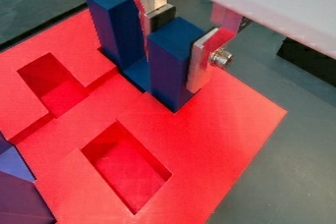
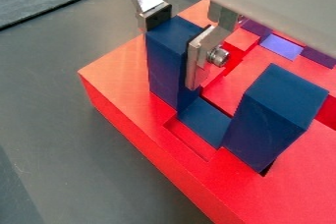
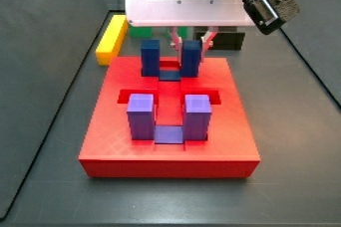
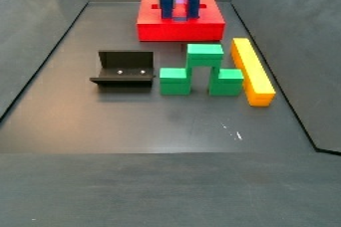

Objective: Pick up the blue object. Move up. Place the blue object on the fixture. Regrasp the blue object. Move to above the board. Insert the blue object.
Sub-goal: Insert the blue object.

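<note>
Insertion done: gripper (image 2: 184, 39), top centre in a side view, clamps one prong of the blue object (image 2: 223, 105), fully seated in the red board (image 1: 217, 135); release next.

The blue object (image 2: 250, 110) is a deep, plain navy, darker on its shaded faces, and stands out against the bright red board (image 1: 217, 140), whose recessed slots read as a slightly deeper red. The gripper (image 2: 182, 39) over the board has flat silver fingers (image 2: 205, 53) with dark pads under a white body. On the board, a side view shows a lighter purple block (image 3: 166, 117), closer to violet than navy. Elsewhere, the green block (image 4: 202, 72) is vivid, the long bar (image 4: 252, 70) is yellow-orange, the fixture (image 4: 123, 71) is black, and the floor (image 4: 160, 121) is dull dark grey.
</note>
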